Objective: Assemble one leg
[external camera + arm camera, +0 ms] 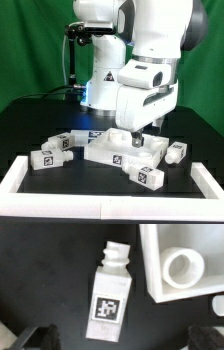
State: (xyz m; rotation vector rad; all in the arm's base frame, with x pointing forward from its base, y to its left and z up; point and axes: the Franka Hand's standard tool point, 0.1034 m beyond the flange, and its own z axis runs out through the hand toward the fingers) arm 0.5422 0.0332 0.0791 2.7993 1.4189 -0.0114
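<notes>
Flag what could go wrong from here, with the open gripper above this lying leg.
1. The leg lies close beside the panel, so the gripper might strike the panel's rim on that side when it comes down.
2. The gripper is open over the leg's tagged end, not its middle. A grasp there might let the leg tilt.

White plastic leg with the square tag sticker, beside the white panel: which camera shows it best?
The wrist view: the white plastic leg lies large in frame, knobbed tip and tag sticker clear. The exterior view shows several similar small legs around the white square panel; which one it is cannot be told.
</notes>
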